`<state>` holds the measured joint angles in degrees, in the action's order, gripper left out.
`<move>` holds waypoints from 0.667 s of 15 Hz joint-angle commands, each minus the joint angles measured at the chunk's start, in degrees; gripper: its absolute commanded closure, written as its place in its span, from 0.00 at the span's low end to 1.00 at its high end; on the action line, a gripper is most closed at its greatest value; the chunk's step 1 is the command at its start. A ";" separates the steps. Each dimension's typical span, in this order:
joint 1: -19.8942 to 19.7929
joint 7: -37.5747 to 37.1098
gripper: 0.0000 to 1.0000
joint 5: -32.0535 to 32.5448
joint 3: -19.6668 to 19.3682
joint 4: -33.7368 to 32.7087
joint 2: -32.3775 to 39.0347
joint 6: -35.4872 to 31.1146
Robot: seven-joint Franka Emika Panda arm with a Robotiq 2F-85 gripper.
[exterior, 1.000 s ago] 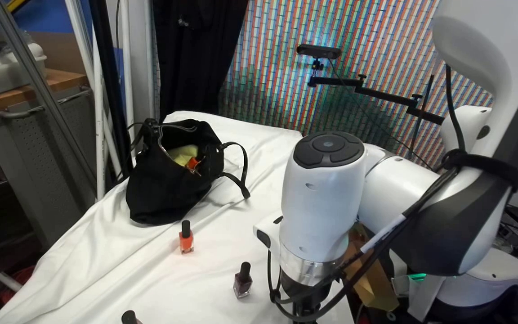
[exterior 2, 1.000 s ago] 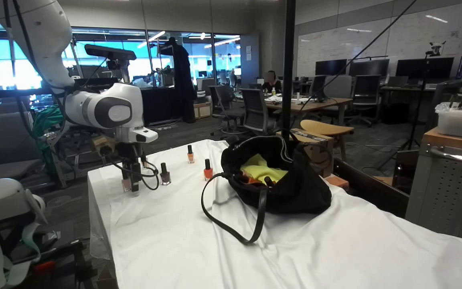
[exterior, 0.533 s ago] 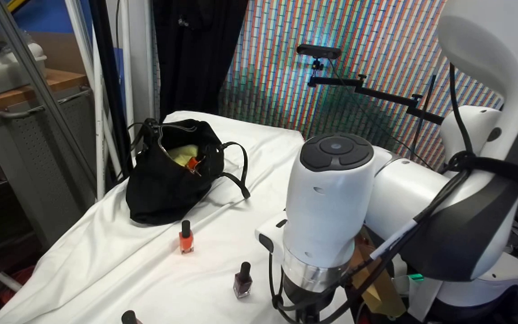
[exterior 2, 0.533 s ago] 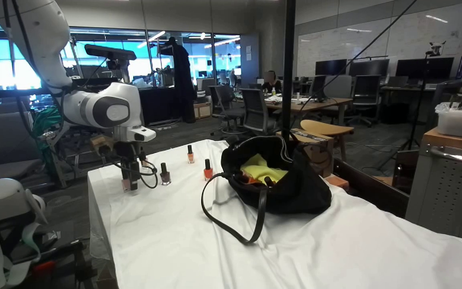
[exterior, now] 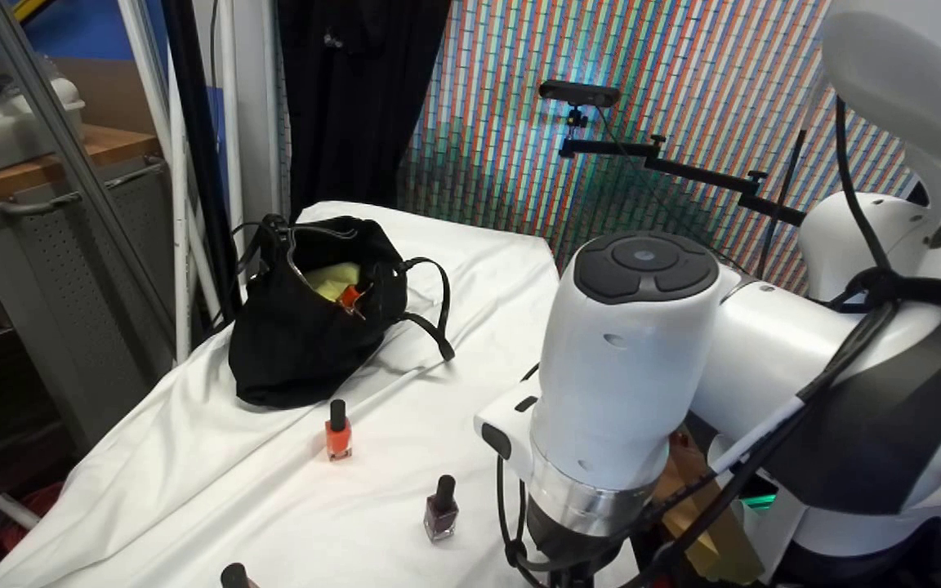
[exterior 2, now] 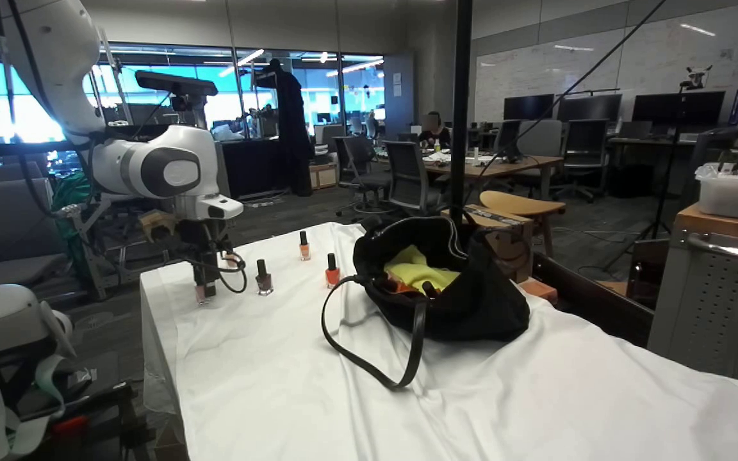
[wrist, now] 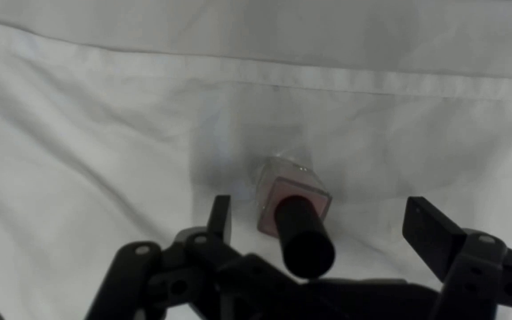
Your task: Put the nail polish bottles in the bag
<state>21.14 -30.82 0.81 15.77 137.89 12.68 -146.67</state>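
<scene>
My gripper [wrist: 320, 218] stands open over the cloth. Between its fingers [wrist: 221, 220], touching neither, rises a pink nail polish bottle [wrist: 274, 195] with its black cap toward the camera. In an exterior view that pink bottle [exterior 2: 202, 294] is partly hidden by the gripper [exterior 2: 206, 288]. Upright on the cloth are a dark bottle [exterior 2: 264, 282], a red-orange one [exterior 2: 332, 275] and a peach one [exterior 2: 305, 251]; another orange bottle [exterior 2: 232, 260] shows behind the gripper's cables. The black bag [exterior: 307, 351] sits mouth up, yellow-green inside [exterior 2: 420, 269], with something orange and a dark cap [exterior 2: 430, 290] in it.
A white cloth [exterior 2: 279, 371] covers the table, its edge close to the pink bottle. One bag handle [exterior 2: 401, 378] loops out over the cloth. White poles [exterior: 180, 245] and a grey cart [exterior: 95, 245] stand beside the bag. A camera [exterior: 579, 92] hangs on a black arm behind.
The arm has barely moved, the gripper staying over the pink bottle. Bottles and bag have stayed in place.
</scene>
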 commanded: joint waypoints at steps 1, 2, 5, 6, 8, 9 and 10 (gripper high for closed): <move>1.39 -1.88 0.00 0.75 -0.68 1.85 -3.14 0.25; 1.38 -1.92 0.00 0.75 -0.59 2.05 -3.43 0.27; 1.40 -1.93 0.00 0.90 -0.43 2.71 -4.02 0.32; 1.38 -1.79 0.00 0.80 -0.33 2.98 -4.19 0.21; 1.36 -1.77 0.00 0.55 -0.19 3.36 -4.41 0.16; 1.34 -1.79 0.00 0.51 -0.13 3.61 -4.57 0.15; 1.34 -1.83 0.00 0.49 -0.09 3.84 -4.71 0.07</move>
<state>21.75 -31.34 0.97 15.80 140.12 10.23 -146.61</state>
